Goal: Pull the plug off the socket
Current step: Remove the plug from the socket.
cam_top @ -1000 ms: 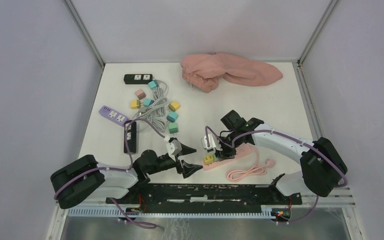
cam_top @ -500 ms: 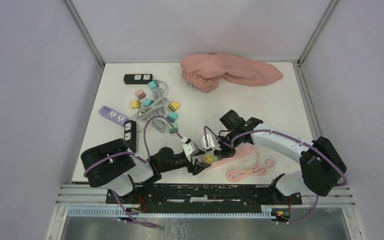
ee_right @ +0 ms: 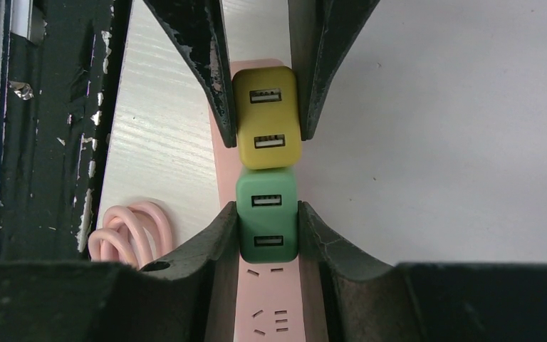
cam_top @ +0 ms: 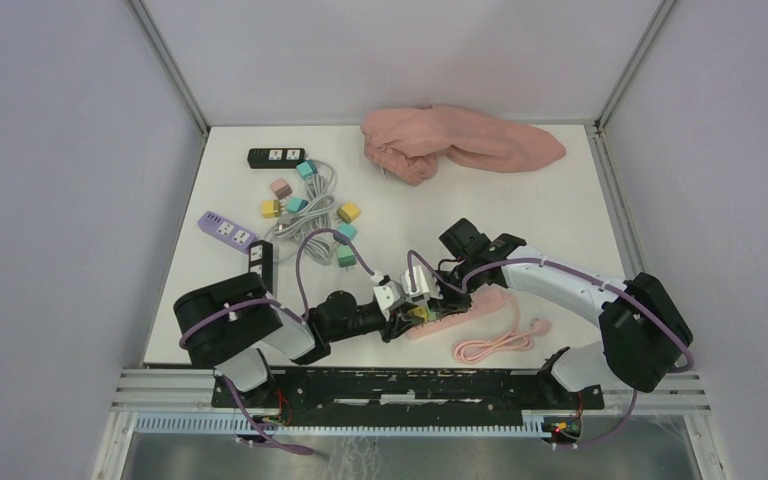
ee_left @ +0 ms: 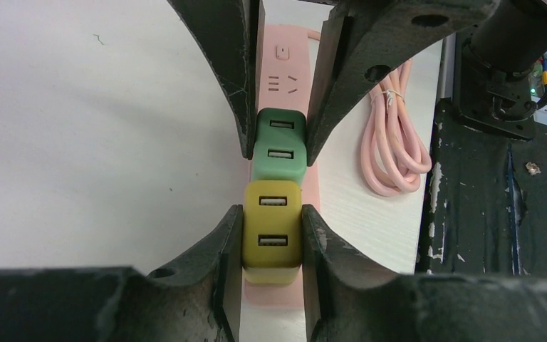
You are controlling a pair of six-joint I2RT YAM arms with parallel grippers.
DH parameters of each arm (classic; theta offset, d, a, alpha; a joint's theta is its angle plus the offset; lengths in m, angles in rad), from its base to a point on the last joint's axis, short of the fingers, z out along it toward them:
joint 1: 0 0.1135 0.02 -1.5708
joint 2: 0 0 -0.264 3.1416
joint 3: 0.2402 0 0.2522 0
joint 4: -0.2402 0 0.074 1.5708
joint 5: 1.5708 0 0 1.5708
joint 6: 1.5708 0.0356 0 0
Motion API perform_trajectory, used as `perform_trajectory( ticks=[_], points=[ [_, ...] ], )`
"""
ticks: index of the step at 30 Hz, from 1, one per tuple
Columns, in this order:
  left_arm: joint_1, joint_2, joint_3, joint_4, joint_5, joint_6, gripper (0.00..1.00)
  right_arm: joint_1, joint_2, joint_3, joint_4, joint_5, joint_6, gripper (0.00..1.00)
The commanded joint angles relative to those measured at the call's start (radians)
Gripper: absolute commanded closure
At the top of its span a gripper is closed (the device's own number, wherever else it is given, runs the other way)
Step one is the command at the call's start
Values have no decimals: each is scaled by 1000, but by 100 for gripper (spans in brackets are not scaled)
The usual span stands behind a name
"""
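A pink socket strip (ee_left: 285,60) lies near the table's front edge, with a yellow plug (ee_left: 272,228) and a green plug (ee_left: 280,146) seated in it side by side. My left gripper (ee_left: 271,239) is shut on the yellow plug, its fingers pressed against both sides. From the opposite end, my right gripper (ee_right: 267,217) is shut on the green plug (ee_right: 267,221), with the yellow plug (ee_right: 267,117) just beyond it. In the top view both grippers meet over the strip (cam_top: 470,305), nose to nose. Both plugs look fully seated in the strip.
The strip's coiled pink cable (cam_top: 495,343) lies beside it, close to the black base rail (cam_top: 400,385). At the back left are black (cam_top: 276,157) and purple (cam_top: 225,230) strips and a grey cable with several coloured plugs (cam_top: 310,205). A pink cloth (cam_top: 460,143) lies at the back.
My left arm has reached right to the pink strip, and its gripper went from wide open to shut on the yellow plug. The right gripper has stayed on the green plug.
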Motion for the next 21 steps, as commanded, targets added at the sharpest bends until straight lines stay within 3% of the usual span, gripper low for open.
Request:
perform_trajectory(
  ticks=[1, 7, 12, 18, 21],
  points=[
    [-2, 17, 36, -52, -12, 70, 97, -2, 4, 48, 9, 40, 61, 90],
    [-2, 44, 38, -52, 6, 88, 97, -5, 15, 46, 67, -137, 192, 97],
    [-2, 67, 24, -26, 7, 83, 97, -63, 25, 63, 123, -20, 246, 99],
    [-3, 82, 10, 0, 3, 90, 97, -119, -72, 2, -80, -87, -125, 98],
    [-2, 93, 20, -3, 8, 95, 97, -109, -70, -11, -134, -190, -199, 98]
  ],
)
